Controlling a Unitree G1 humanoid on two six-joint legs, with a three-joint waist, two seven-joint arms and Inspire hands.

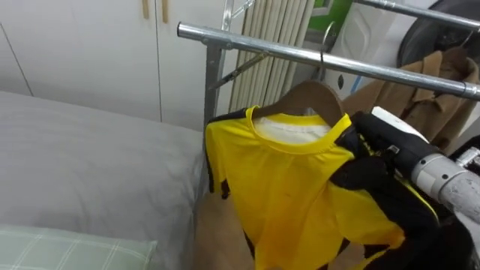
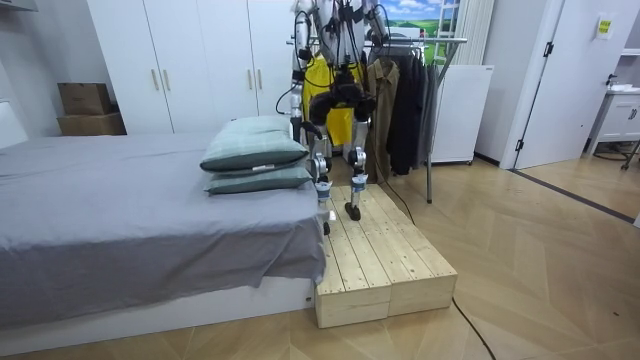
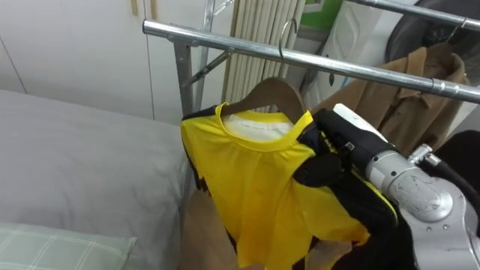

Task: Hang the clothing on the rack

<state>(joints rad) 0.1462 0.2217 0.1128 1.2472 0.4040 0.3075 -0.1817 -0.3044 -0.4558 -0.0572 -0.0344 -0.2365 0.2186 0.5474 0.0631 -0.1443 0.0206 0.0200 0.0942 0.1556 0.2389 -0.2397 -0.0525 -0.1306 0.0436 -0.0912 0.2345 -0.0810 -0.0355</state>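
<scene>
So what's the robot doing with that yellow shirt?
The robot stands on a pale wooden platform beside the grey bed, at a silver metal clothes rail. Its right hand has its fingers curled on the shoulder of a yellow T-shirt that sits on a brown wooden hanger. The hanger's hook is up at the rail, so the shirt looks nearly hung.

black right hand, silver wrist, white forearm.

A silver metal clothes rail carries a brown wooden hanger hooked over it, dressed in a yellow shirt — a tan coat hangs further right (from which bar is unclear). The grey bed beside holds two stacked pale green pillows.
</scene>
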